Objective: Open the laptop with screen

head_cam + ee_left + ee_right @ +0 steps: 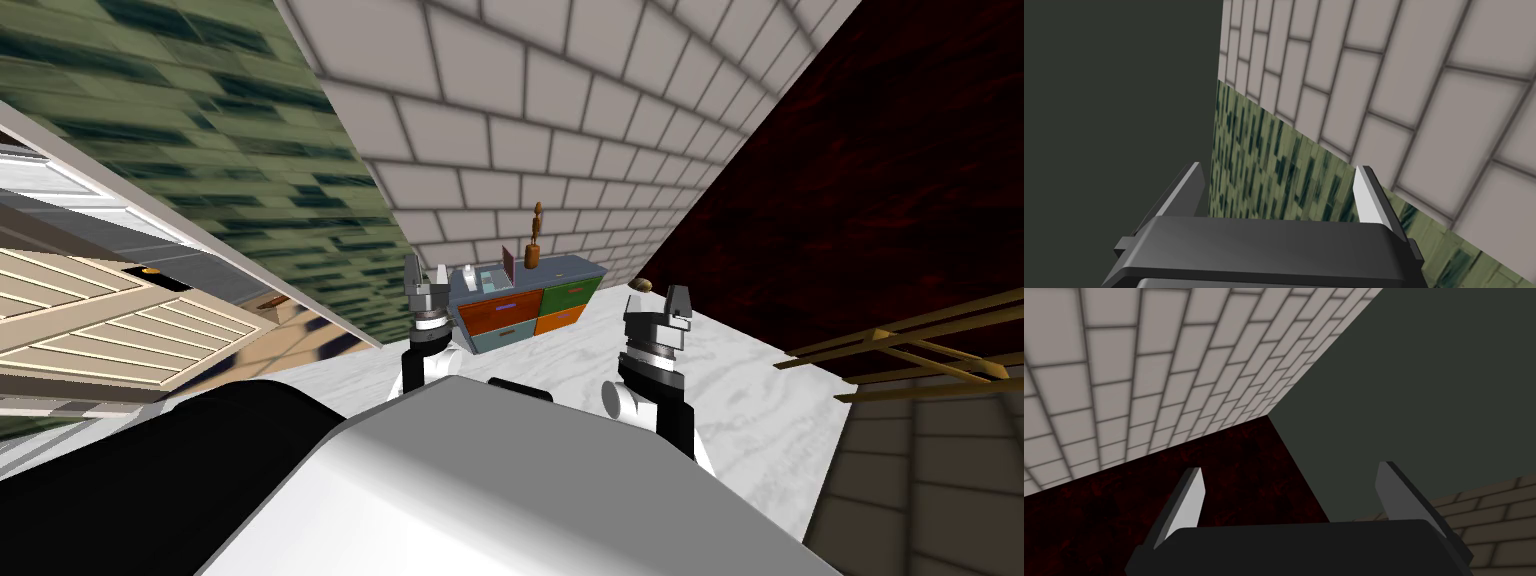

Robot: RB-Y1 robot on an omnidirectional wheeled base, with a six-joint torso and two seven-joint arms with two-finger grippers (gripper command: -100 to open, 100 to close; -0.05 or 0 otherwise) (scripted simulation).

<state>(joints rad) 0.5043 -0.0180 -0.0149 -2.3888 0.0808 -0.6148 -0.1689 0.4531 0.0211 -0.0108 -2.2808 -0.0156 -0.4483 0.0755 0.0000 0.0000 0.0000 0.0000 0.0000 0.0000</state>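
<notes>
The laptop (508,263) stood far off on the cabinet (512,308). My left hand (427,278) and right hand (679,299) were open, empty. I judged I should roll close and square up before reaching for its lid.

Softly and evenly lit, flat as renders go, from a direction not to be told. Brightest on the pale brick wall (560,120) and the white marbled floor (760,400). Much dimmer on the dark red wall (880,180), nearly black in its folds. Heavily bent by the wide lens in the head view: wall lines splayed toward the corners, green wall (200,120) pattern stretched into streaks, everything rolled aslant. On the left hand (1280,166), bright white on one finger (1369,197), shaded grey on the other. Same split on the right hand (1291,466).
</notes>
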